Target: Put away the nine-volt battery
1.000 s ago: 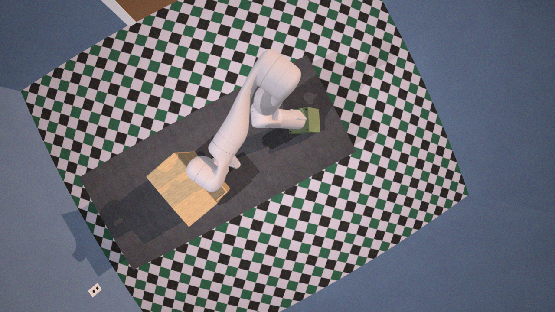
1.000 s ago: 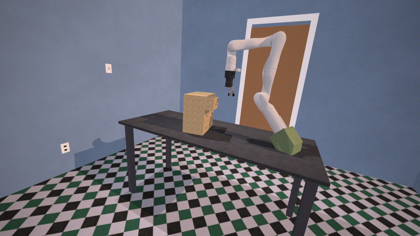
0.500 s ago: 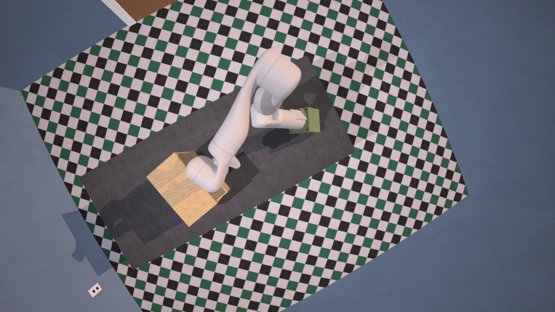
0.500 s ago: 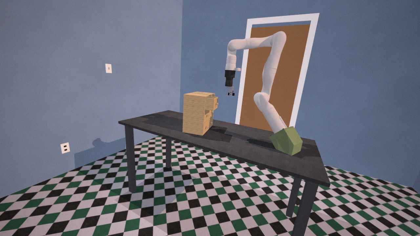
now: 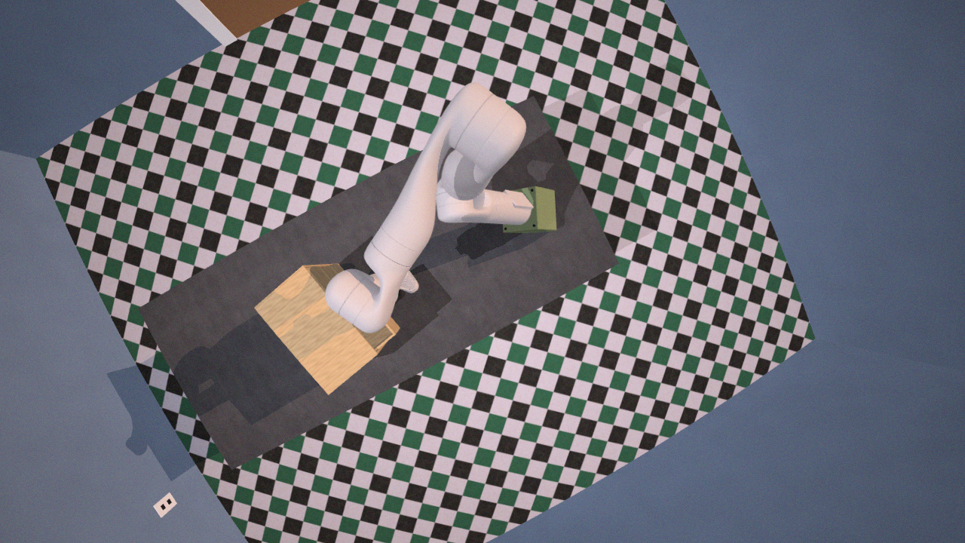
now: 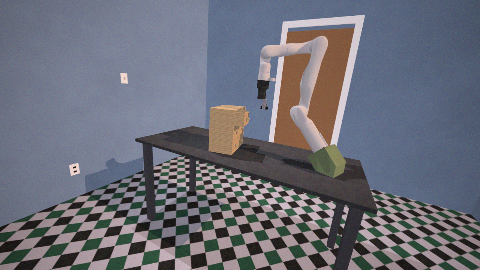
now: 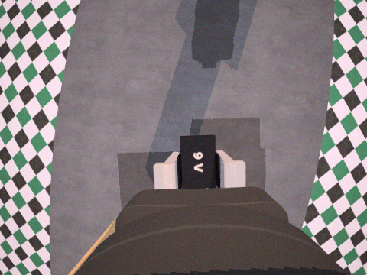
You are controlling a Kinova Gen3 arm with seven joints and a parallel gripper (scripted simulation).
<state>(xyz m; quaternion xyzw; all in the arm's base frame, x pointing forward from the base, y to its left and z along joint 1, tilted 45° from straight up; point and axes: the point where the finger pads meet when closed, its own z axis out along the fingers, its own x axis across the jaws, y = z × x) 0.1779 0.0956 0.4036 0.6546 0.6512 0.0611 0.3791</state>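
Observation:
My gripper (image 7: 198,164) (image 6: 264,106) is shut on the black nine-volt battery (image 7: 198,162), whose white "9V" mark shows between the two pale fingers in the wrist view. It hangs high over the table, a little above and in front of the top of the wooden chest (image 6: 225,129) (image 5: 317,330). The chest stands upright on the dark table (image 6: 275,164) (image 5: 513,270) (image 7: 112,82). Its top drawer (image 6: 244,117) sticks out a little from the front, and lower drawers show small knobs. In the overhead view the arm hides the gripper and the chest's front.
The arm's olive-green base (image 6: 327,160) (image 5: 536,209) sits at the table's other end. The table edges drop to a checkered floor. A door stands behind the arm.

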